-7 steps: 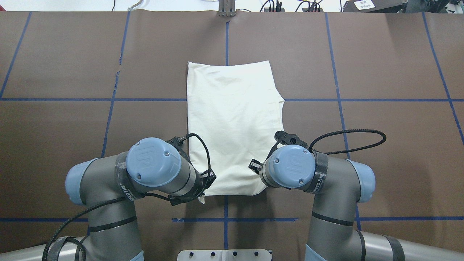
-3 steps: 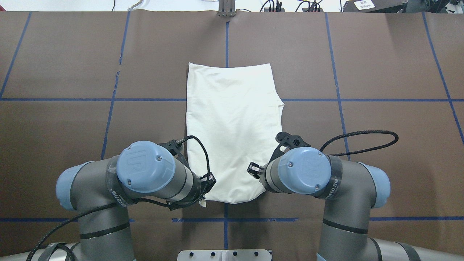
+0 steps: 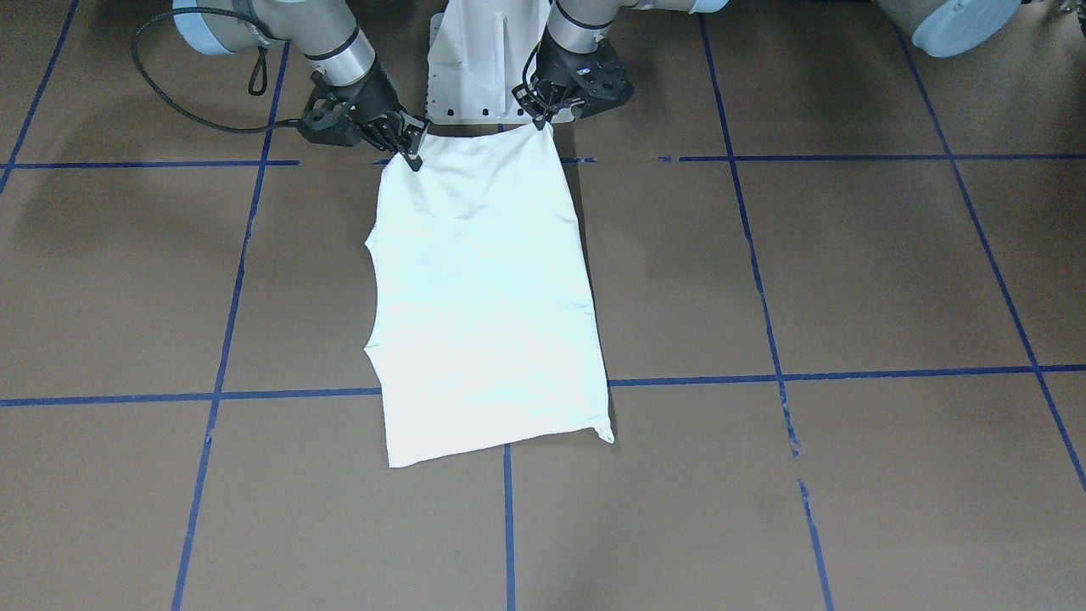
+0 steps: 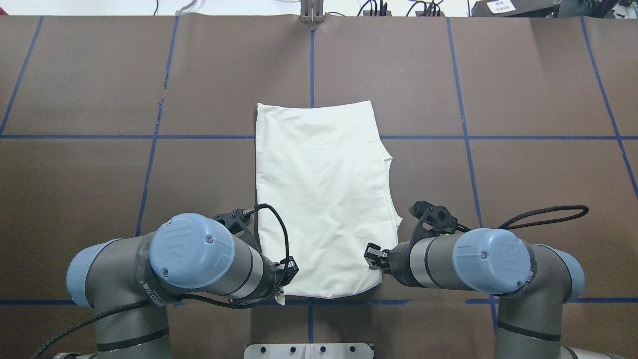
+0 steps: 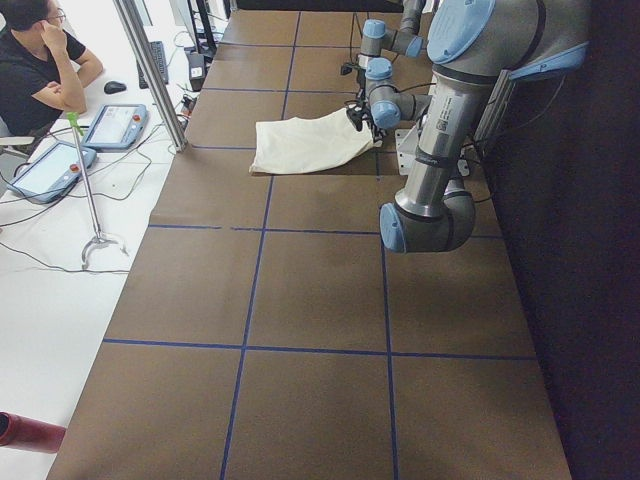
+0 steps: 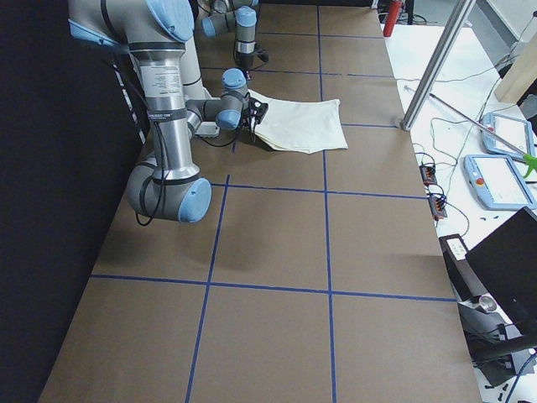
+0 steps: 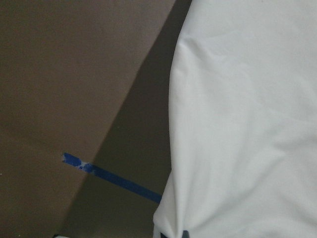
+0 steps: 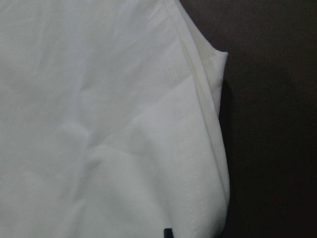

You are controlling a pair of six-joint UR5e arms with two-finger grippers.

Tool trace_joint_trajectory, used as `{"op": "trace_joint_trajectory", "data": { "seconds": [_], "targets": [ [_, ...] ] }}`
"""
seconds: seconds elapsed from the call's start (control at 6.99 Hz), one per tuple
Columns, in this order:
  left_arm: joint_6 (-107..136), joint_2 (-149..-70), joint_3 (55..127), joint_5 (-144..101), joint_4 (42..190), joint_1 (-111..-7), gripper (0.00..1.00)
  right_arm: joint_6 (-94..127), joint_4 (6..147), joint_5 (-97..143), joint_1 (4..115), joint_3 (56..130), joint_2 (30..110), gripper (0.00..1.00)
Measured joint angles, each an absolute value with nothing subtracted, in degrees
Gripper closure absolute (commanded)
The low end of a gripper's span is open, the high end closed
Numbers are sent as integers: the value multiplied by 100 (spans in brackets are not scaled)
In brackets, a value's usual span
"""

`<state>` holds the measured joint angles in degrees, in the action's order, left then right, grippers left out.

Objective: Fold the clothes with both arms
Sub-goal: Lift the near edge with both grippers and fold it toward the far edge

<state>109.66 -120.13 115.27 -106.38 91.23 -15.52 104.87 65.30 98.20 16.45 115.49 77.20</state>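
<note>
The clothes are one cream shirt [image 4: 319, 199], folded into a long strip with its plain side up, lying lengthwise at the table's middle [image 3: 488, 297]. My left gripper [image 3: 540, 124] is shut on the near corner of its hem on my left side. In the left wrist view the cloth [image 7: 237, 124] bunches at the fingertips [image 7: 171, 233]. My right gripper [image 3: 414, 158] is shut on the other near corner, and cloth [image 8: 99, 124] fills the right wrist view. In the overhead view the black ends of both grippers show at the cloth. The near edge hangs slightly raised between the two grippers.
The white pedestal base [image 4: 309, 350] sits just behind the shirt's near edge. Blue tape lines [image 4: 149, 137] grid the brown table. A black cable loop [image 4: 548, 214] trails from the right wrist. A seated person [image 5: 35, 60] and control tablets [image 5: 115, 125] are at a side desk.
Both grippers have drawn back toward the base, dragging the shirt with them, so its far edge slid nearer. The right arm's wrist swung outward to the right.
</note>
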Motion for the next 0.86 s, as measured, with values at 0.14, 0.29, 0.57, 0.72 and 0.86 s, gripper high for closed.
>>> {"op": "trace_joint_trajectory", "data": {
  "seconds": [0.14,0.29,0.57,0.72,0.86],
  "targets": [
    [10781,-12045,11515,-10636,9131,-1664,100,10406,6437,9841,1803,11447,7600,100],
    [10528,-12069,11502,-10644,9143,-1867,100,10342,6407,9917,2061,11296,7407,100],
    [10175,-12167,11425,-10688,9357,-2483,100,10185,6400,10441,2824,10745,6925,100],
    [10072,-12267,11244,-10724,9581,-2867,100,10102,6404,10763,3228,10284,6568,100],
    [9987,-12463,10859,-10764,9840,-3191,100,10019,6404,11087,3603,9772,6200,100]
  ]
}}
